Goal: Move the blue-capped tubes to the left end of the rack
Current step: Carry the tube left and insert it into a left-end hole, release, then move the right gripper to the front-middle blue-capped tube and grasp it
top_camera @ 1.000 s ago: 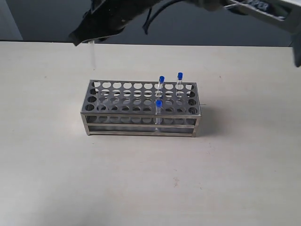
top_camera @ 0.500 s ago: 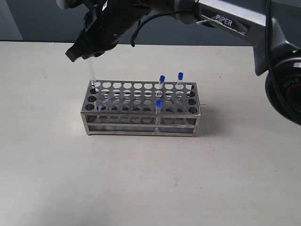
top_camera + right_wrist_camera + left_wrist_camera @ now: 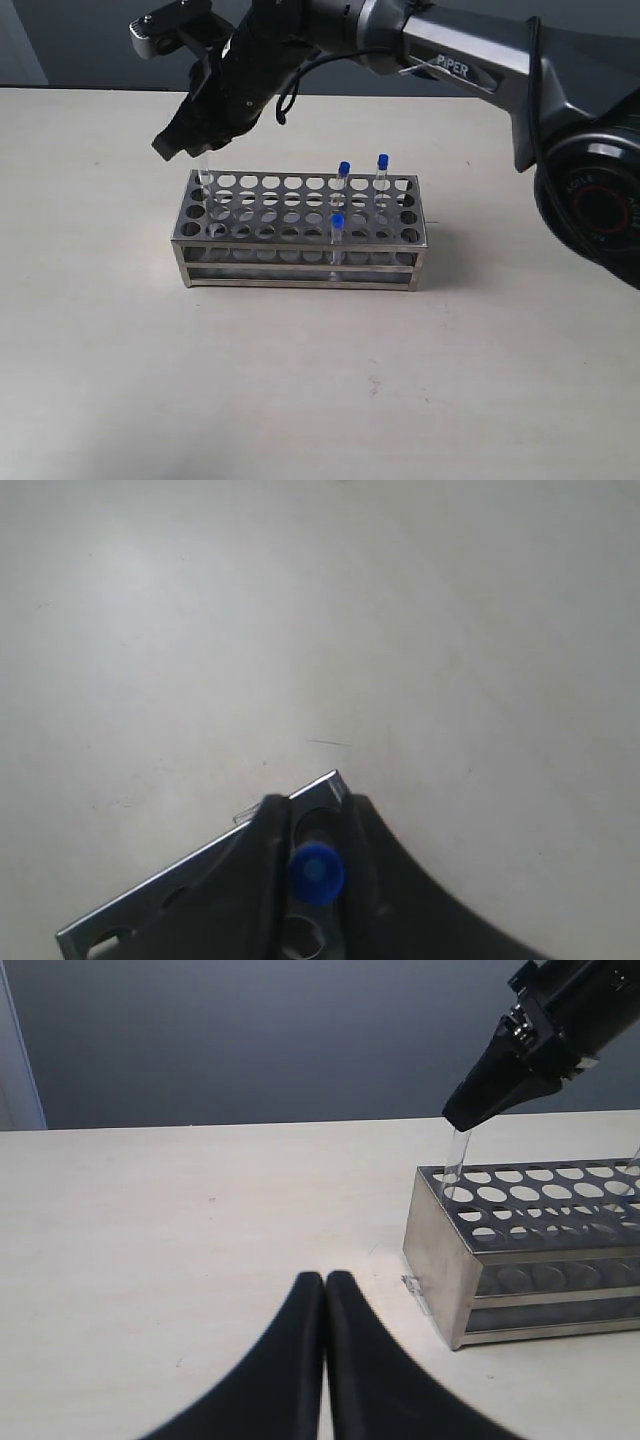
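Note:
The grey metal rack (image 3: 300,230) stands mid-table. Three blue-capped tubes stand in its right half: two at the back (image 3: 344,168) (image 3: 383,160) and one in the front row (image 3: 338,220). My right gripper (image 3: 192,140) has reached across to the rack's left end. It is shut on the fourth tube (image 3: 203,172), whose blue cap (image 3: 317,871) shows between the fingers (image 3: 262,830). The tube's lower end (image 3: 455,1170) enters the back-left corner hole. My left gripper (image 3: 325,1280) is shut and empty, well above the table, with the rack off to its right.
The right arm's grey links (image 3: 470,60) stretch over the rack from the right, with its elbow joint (image 3: 600,200) at the right edge. Pale tabletop (image 3: 300,380) surrounds the rack. A dark wall (image 3: 250,1040) rises behind the table.
The right gripper has come down over the rack's left end with the tube. The tube's lower end has gone from above the rack into the back-left corner hole.

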`<state>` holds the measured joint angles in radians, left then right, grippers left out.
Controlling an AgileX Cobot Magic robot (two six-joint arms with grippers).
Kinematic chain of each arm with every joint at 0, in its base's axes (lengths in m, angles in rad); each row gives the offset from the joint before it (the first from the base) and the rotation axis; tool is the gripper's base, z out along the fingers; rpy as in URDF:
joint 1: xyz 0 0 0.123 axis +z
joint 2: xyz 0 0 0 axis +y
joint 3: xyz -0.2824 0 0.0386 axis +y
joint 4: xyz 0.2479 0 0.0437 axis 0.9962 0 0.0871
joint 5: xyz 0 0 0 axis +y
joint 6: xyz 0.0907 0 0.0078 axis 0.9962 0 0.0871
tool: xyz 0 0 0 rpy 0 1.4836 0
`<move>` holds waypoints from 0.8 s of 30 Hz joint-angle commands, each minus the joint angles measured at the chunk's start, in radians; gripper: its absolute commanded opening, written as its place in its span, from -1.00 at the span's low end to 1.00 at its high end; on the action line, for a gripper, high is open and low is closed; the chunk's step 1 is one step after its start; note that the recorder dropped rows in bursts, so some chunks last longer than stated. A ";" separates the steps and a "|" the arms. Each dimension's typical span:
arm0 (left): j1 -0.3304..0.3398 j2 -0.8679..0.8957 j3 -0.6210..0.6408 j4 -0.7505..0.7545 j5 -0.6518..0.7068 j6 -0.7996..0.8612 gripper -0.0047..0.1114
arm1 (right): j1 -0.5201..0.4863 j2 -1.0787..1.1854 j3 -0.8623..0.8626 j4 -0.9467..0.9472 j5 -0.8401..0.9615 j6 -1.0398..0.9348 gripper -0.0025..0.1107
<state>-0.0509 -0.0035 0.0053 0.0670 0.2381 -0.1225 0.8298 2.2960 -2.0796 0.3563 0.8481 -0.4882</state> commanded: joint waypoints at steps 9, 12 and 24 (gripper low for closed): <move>-0.011 0.003 -0.005 0.001 -0.007 -0.001 -0.90 | -0.002 0.000 0.000 0.000 0.018 0.055 -0.22; -0.011 0.003 -0.005 0.001 -0.007 -0.001 -0.90 | -0.002 -0.019 0.000 0.000 0.046 0.086 -0.22; -0.011 0.003 -0.005 0.001 -0.007 -0.001 -0.90 | -0.004 -0.206 0.000 -0.323 0.373 0.310 -0.22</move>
<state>-0.0509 -0.0035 0.0053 0.0670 0.2381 -0.1225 0.8298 2.1275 -2.0796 0.0895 1.1590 -0.2133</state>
